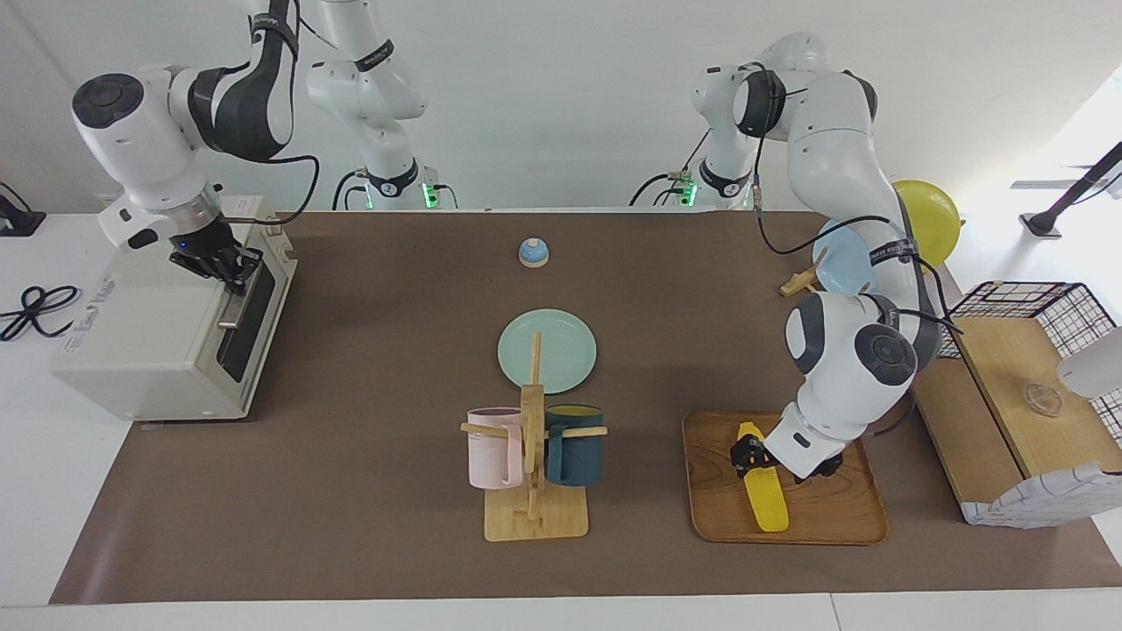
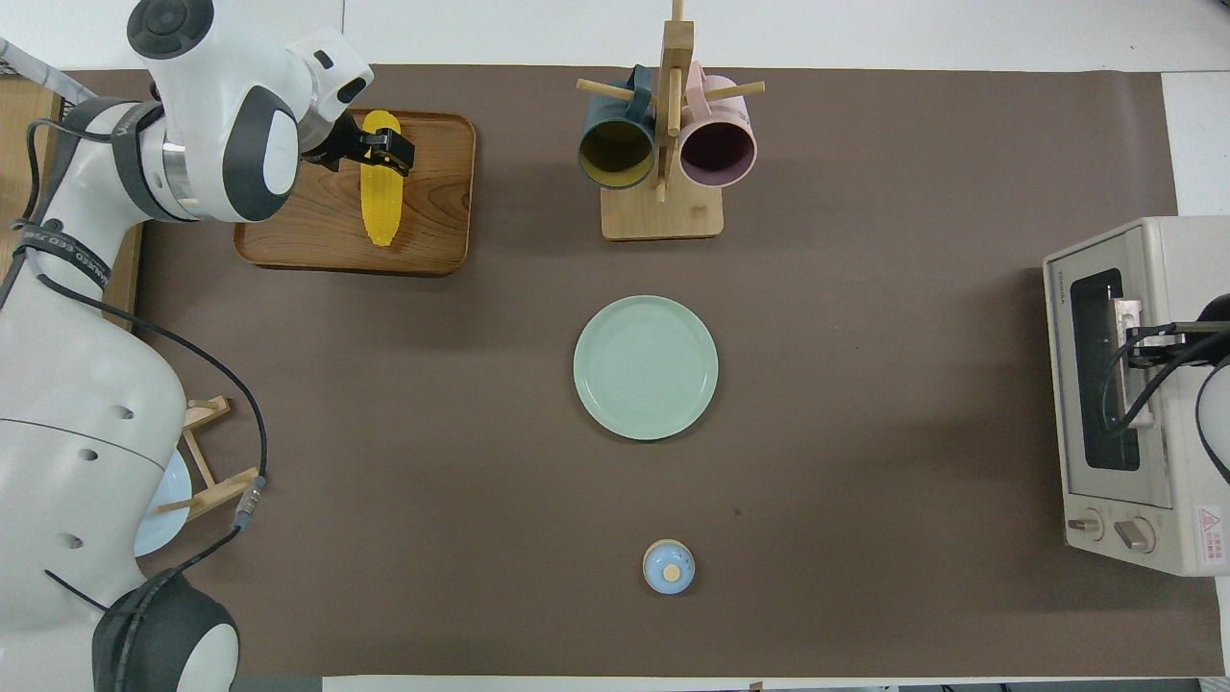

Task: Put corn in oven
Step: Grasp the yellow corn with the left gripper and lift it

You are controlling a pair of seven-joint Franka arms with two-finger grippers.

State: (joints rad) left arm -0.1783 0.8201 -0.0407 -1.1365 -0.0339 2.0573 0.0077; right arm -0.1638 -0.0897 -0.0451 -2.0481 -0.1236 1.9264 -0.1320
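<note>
Corn (image 1: 764,499) lies partly hidden under open left pincer (image 1: 746,457); right pincer (image 1: 230,268) closed at oven (image 1: 149,342).

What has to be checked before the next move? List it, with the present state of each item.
1. Left gripper open and at the corn: ok.
2. Its fingers low enough to straddle the cob: cannot tell.
3. Corn lying flat and alone on the wooden tray: ok.
4. Right gripper shut at the door handle of the oven: ok; whether it truly grips the bar, cannot tell.
5. Oven door open to take the corn: not ok, it is closed.
</note>
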